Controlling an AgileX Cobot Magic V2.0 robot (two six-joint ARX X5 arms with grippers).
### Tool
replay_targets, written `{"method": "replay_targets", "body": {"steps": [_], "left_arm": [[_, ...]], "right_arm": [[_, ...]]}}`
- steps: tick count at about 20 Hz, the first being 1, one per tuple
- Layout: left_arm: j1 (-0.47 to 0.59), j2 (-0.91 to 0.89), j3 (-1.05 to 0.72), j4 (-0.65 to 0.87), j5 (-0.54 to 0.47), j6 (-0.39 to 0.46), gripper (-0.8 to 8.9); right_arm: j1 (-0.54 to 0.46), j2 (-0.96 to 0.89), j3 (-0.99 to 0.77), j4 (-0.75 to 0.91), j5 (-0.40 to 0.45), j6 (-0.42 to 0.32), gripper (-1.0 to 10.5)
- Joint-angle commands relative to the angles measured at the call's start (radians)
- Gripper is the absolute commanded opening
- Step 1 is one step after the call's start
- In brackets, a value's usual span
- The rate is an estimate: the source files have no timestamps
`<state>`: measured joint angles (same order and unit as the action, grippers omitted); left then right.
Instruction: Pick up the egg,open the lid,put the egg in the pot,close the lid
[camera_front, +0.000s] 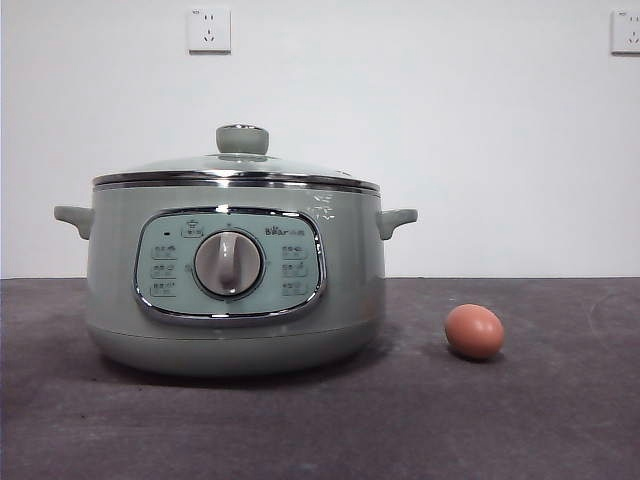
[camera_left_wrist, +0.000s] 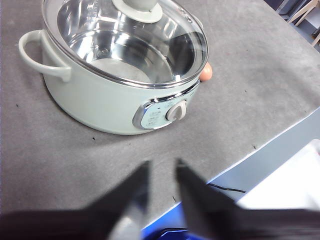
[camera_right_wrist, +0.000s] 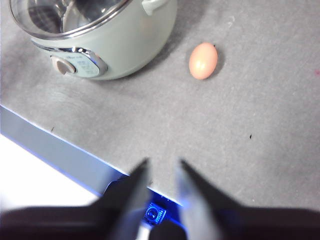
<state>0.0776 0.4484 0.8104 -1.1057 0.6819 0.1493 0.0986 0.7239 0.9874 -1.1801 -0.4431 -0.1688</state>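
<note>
The pale green pot stands on the dark table, left of centre, its dial facing me. The glass lid with its green knob sits closed on it. The brown-orange egg lies on the table to the right of the pot, apart from it. The left wrist view shows the pot, the lid and the egg peeking out behind the pot. The right wrist view shows the pot and the egg. My left gripper and right gripper are open, empty and held above the table's near edge.
Grey felt table top in front of a white wall with two sockets. The table's front edge lies below both grippers. Neither arm shows in the front view.
</note>
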Motion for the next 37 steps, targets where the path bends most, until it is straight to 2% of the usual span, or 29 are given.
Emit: {"method": "replay_targets", "body": {"steps": [1,8,15,22,28,35,37], "left_arm": [[0.001,0.001,0.003,0.013,-0.001,0.008,6.32],[0.001,0.001,0.003,0.013,0.001,0.008,6.29],[0.001,0.001,0.003,0.013,0.004,0.008,6.29],[0.001,0.001,0.003,0.013,0.002,0.009,6.29],[0.001,0.001,0.003,0.013,0.0,0.009,6.29],[0.001,0.001,0.003,0.013,0.0,0.009,6.29],[0.001,0.001,0.003,0.013,0.0,0.009,6.29]], "right_arm": [[0.002,0.004,0.002,0.013,-0.001,0.032,5.4],[0.004,0.072,0.002,0.094,-0.003,0.052,5.6],[0.106,0.332,0.002,0.304,0.013,0.077,5.6],[0.236,0.647,0.002,0.536,0.218,0.093,5.4],[0.286,0.822,0.002,0.682,0.319,0.101,5.3],[0.291,0.954,0.002,0.769,0.345,0.131,5.3],[0.291,0.971,0.001,0.78,0.345,0.135,4.3]]}}
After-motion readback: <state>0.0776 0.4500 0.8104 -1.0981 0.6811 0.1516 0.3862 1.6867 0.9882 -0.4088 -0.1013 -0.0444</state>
